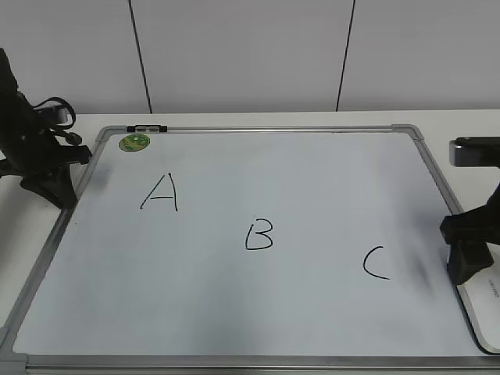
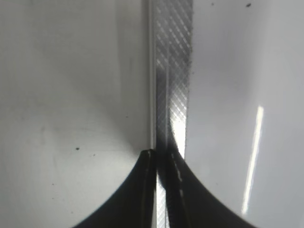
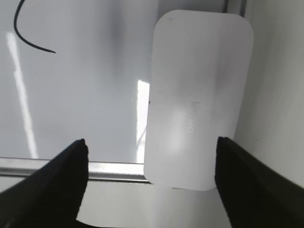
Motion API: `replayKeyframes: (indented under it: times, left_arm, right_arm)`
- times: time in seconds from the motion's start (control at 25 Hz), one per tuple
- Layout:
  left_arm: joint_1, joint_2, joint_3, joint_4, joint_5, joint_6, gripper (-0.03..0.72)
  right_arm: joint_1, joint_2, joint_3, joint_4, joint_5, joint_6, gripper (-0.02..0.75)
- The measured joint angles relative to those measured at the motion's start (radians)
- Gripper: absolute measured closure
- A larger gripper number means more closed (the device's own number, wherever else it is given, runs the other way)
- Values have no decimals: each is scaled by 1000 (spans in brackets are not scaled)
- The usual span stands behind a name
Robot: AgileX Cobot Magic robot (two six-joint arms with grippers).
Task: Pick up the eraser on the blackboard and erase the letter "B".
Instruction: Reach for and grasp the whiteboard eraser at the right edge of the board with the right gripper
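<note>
Your right claw (image 3: 149, 185) hangs over the eraser (image 3: 199, 95), fingers spread wide either side of it, not touching — lined up for a grab along its narrow width. The eraser lies flat on the blackboard (image 1: 312, 180) at its right edge, well apart from the letter "B" (image 1: 258, 235), still intact at mid-board. Your left claw (image 2: 161, 190) sits fingers together, parked low over the board's left frame, out of the way.

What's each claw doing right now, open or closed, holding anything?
Left claw: closed, holding nothing, over the blackboard frame.
Right claw: open, empty, fingers on either side of the eraser, above it.
</note>
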Motion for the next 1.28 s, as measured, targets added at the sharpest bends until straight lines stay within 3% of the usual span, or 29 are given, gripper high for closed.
replayKeyframes:
  times: [0.28,0.8,1.28]
  left_arm:
    - [0,0,0,0,0,0,649]
    - [0,0,0,-7,0,0,649]
    - [0,0,0,-8,0,0,647]
  right_arm:
    - [40,44,0,-109,-34,140,120]
    - [-28,102,-2,-84,-62,149,120]
    - [-34,126,-2,-67,-73,100,122]
